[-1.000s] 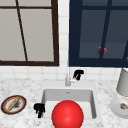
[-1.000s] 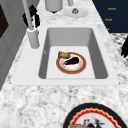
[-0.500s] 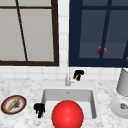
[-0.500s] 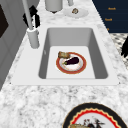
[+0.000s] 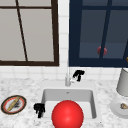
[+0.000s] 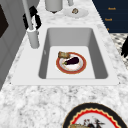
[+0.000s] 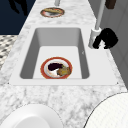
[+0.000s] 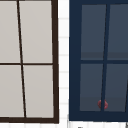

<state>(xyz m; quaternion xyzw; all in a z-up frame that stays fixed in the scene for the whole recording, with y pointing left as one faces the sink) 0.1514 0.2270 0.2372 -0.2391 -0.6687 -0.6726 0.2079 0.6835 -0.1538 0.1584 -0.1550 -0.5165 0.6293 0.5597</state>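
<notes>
A white sink holds a red-rimmed plate carrying a dark eggplant and a piece of bread; in the front view it is hidden behind a red ball. My right hand hovers just right of the faucet, fingers hanging relaxed, close to the faucet base and holding nothing. It also appears behind the faucet pole and beside it. My left hand floats off the sink's front left corner, fingers drooping, empty.
A patterned plate with a bread stick lies on the left counter. On the right stand a grey canister and a white plate with a bit of food. Two glass-fronted cabinets hang above, either side of the faucet.
</notes>
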